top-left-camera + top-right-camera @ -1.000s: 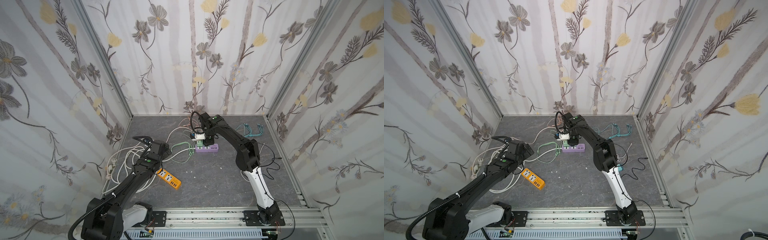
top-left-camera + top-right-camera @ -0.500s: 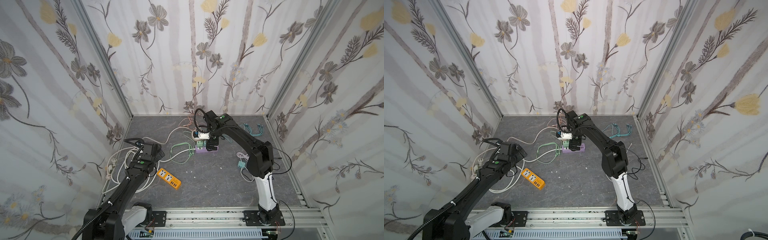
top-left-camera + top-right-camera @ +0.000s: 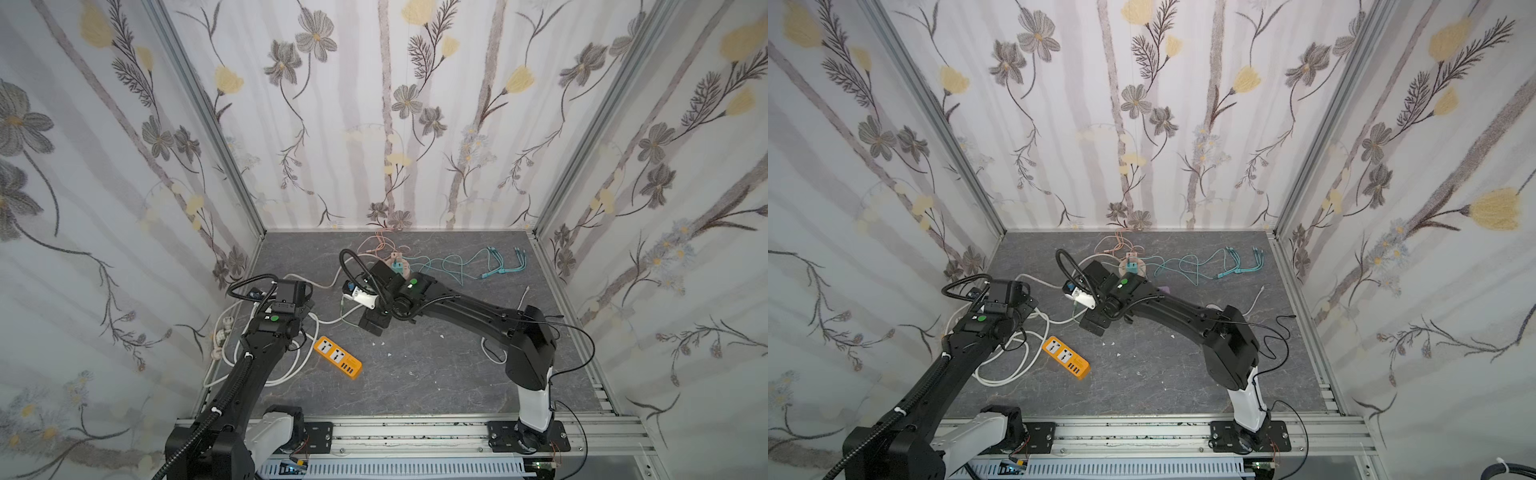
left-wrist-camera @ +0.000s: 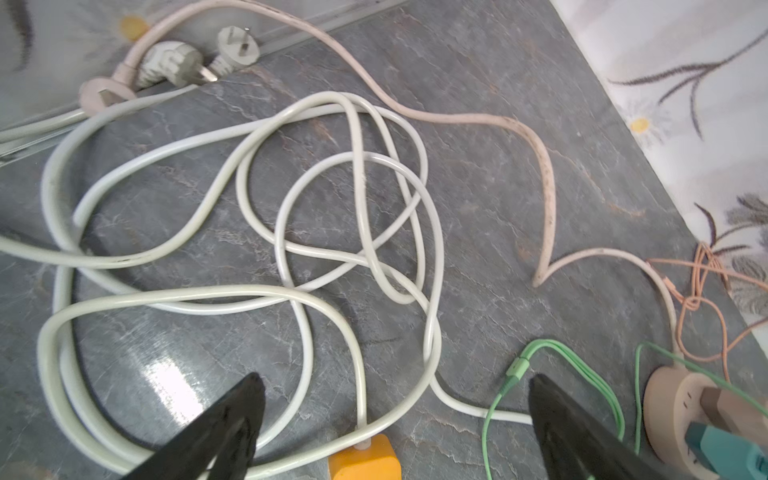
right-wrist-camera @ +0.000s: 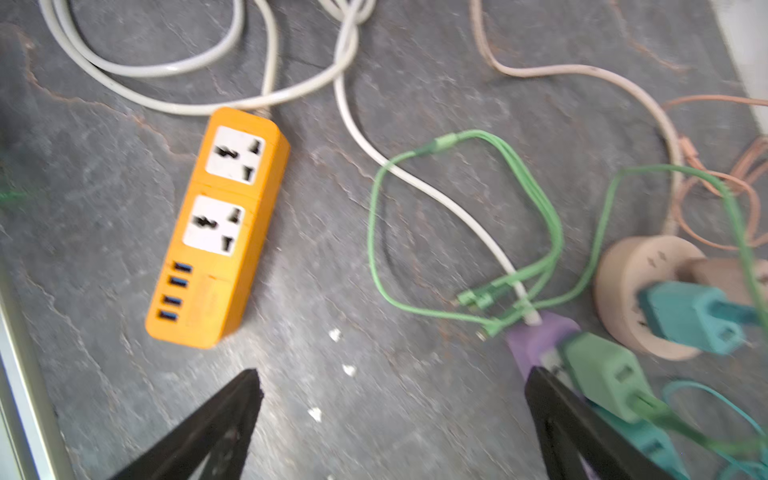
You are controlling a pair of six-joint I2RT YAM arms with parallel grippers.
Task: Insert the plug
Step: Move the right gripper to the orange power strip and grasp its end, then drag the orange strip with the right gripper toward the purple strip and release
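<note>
Hovering wide open with nothing in it, the right gripper (image 5: 392,382) sat just beside the green plug (image 5: 602,374), I'd guess so it wouldn't tug it loose. The plug was a chunky green block with a thin green cord. It looked seated in the purple strip (image 5: 536,336) mid-counter, right of the orange strip (image 5: 220,224). The left gripper (image 4: 395,379) was open and empty too, over the white cable (image 4: 353,166), out of the way.

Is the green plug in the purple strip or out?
In: the green plug sits against the purple strip's face; blur hides how deeply it is seated.
</note>
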